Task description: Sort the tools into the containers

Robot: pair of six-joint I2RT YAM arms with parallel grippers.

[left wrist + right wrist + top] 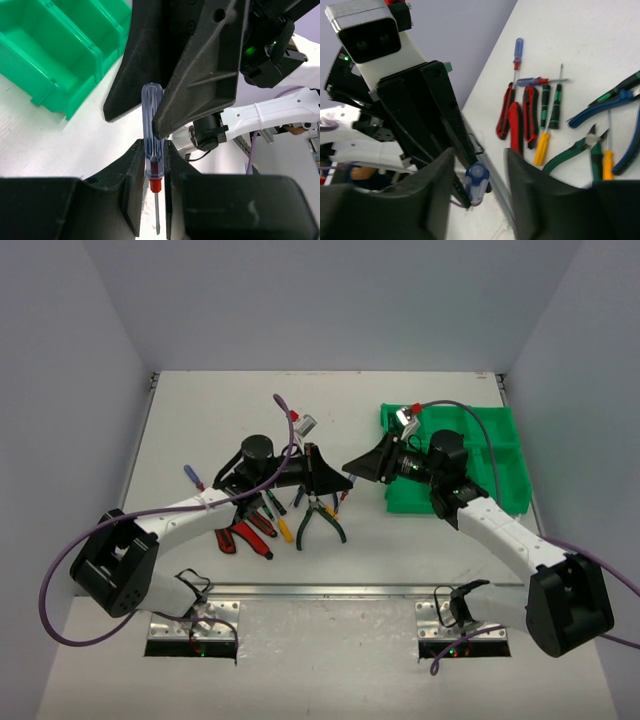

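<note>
While the left gripper (152, 167) pinches a small screwdriver (152, 131) with a clear blue plastic handle, red collar and thin steel shaft, its jaws pressed on the lower handle just above the collar, the right gripper (480, 161) closes in from the opposite side. Its jaws stand spread on either side of the handle's free butt end, a gap showing on each side. The tool hangs in the air over the middle of the white table (200, 410), between the loose pliers, cutters and screwdrivers (272, 525) and the bright green plastic tray (505, 455), whose compartments it has not reached. It looks light and stiff, though the smooth round handle could twist or slip; the bare upper handle seems the soundest place to grasp. Both arms stretch inward across the table, wrists level and fingers meeting almost tip to tip.
</note>
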